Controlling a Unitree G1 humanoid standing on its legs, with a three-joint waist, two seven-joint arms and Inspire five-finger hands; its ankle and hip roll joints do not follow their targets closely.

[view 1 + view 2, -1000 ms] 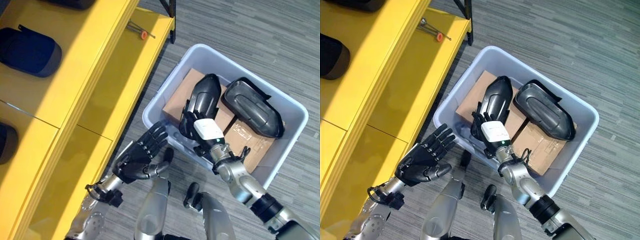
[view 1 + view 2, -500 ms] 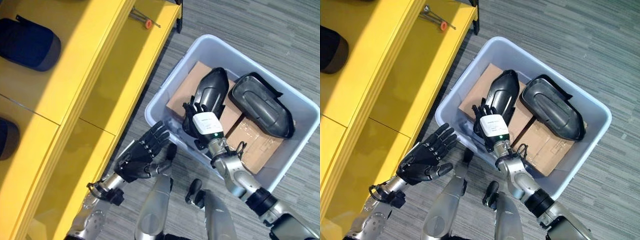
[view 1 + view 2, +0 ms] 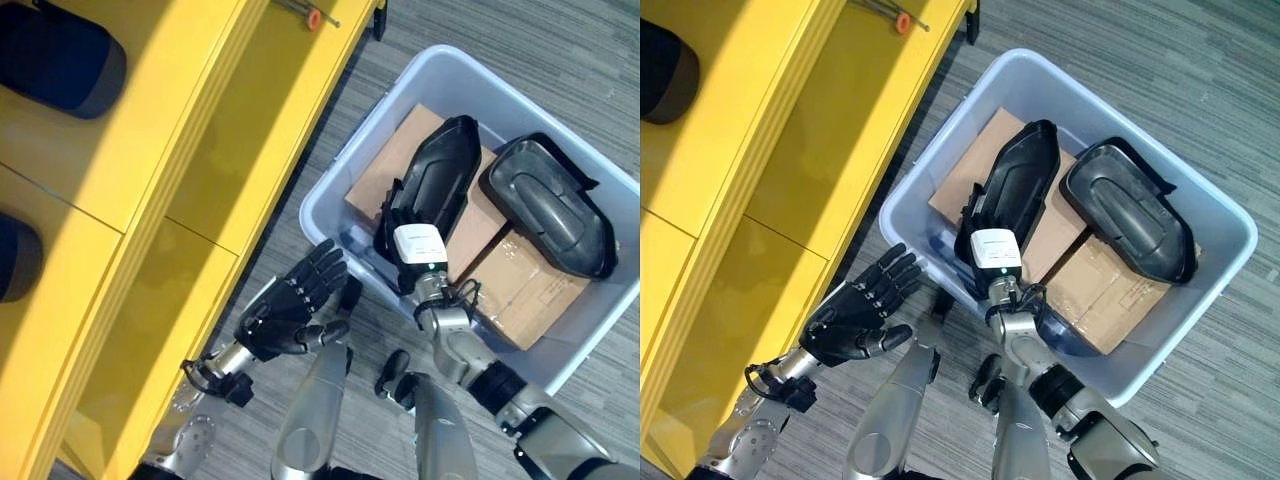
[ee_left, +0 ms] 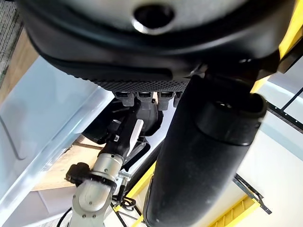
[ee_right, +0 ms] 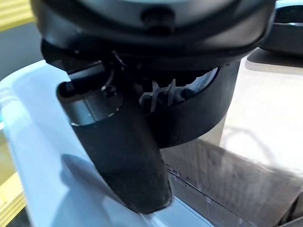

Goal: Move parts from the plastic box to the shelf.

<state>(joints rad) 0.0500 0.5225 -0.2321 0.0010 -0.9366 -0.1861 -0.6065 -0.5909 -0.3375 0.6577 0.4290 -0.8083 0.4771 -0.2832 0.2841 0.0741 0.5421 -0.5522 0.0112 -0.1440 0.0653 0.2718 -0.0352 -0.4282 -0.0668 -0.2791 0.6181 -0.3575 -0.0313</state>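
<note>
A pale plastic box (image 3: 346,160) stands on the floor to the right of the yellow shelf (image 3: 230,130). Inside it, on cardboard (image 3: 530,290), lie a long black part (image 3: 445,175) and a wider black part (image 3: 548,205). My right hand (image 3: 418,243) reaches over the box's near wall, and its open fingers rest on the near end of the long part. In the right wrist view its thumb (image 5: 123,142) points down beside the box wall. My left hand (image 3: 290,310) hovers open above the floor, between the shelf and the box, with nothing in it.
Two dark rounded parts (image 3: 60,55) (image 3: 15,255) rest on the shelf's upper level at the left. A small tool with an orange tip (image 3: 312,16) lies at the far end of the lower shelf board. Grey carpet surrounds the box.
The whole picture has shifted, so the camera moved. My right hand stays on the near end of the long part. The left hand remains open in much the same place.
</note>
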